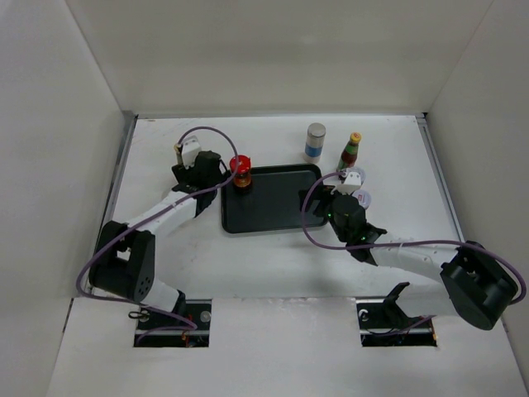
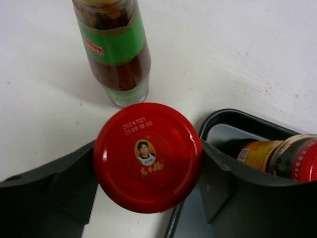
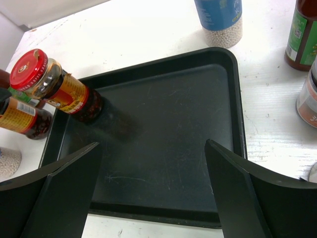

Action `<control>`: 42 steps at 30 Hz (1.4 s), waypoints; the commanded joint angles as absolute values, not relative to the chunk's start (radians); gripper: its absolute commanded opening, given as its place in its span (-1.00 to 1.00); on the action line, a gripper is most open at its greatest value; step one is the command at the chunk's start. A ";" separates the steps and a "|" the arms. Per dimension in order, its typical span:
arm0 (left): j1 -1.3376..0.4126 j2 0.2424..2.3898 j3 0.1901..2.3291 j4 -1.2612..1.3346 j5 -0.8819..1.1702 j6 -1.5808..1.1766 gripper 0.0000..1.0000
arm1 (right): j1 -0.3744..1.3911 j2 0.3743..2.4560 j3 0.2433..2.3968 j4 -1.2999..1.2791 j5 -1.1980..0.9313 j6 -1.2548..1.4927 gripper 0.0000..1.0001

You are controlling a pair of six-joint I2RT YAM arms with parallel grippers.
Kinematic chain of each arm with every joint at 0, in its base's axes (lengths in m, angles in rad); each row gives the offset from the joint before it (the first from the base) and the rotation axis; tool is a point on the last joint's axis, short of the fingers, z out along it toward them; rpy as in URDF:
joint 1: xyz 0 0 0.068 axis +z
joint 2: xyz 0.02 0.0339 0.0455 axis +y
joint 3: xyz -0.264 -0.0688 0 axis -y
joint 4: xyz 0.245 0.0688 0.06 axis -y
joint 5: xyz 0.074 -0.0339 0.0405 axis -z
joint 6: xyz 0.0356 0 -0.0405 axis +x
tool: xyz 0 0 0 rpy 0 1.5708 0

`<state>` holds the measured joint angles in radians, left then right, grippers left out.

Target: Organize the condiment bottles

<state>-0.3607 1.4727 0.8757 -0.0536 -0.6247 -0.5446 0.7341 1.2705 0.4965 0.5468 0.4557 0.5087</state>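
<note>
A red-lidded jar (image 2: 147,156) stands on the white table (image 1: 273,256) just off the far left corner of the black tray (image 3: 168,114). The two fingers (image 2: 54,191) of the left gripper (image 1: 218,170) frame it. In the left wrist view we see the fingers close against either side of the lid, but we cannot tell whether they actually clamp the jar. Just beyond it a green-labelled bottle (image 2: 116,54) of dark sauce stands upright on the table.

A second red-lidded jar (image 3: 55,84), with an orange label, stands inside the tray at that same far left corner. Across the tray, the right gripper (image 3: 152,144) hangs at the tray's right side with its fingers spread wide, gripping nothing.

Beyond the tray's far right corner we see a white cylinder (image 1: 316,141) with a grey top and a blue label. To its right stands a slim bottle (image 1: 350,151) with a yellow cap and a green neck. A pale-lidded jar (image 1: 362,199) sits on the table just right of the tray, beside the right wrist.
</note>
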 commanded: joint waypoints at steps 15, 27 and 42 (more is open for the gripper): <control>-0.539 1.218 0.894 0.157 -0.781 -0.332 -0.15 | 0.739 1.263 0.528 0.584 0.445 0.512 0.83; -0.674 1.209 0.832 0.052 -0.747 -0.422 -0.18 | 0.726 1.249 0.522 0.584 0.443 0.515 0.83; -0.702 1.351 0.787 0.143 -0.627 -0.502 -0.08 | 0.711 1.239 0.508 0.598 0.439 0.529 0.83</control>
<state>-0.7010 1.3693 0.7757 -0.0093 -0.6155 -0.4805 0.7238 1.2682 0.4965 0.5468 0.4541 0.5163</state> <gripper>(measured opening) 0.657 0.915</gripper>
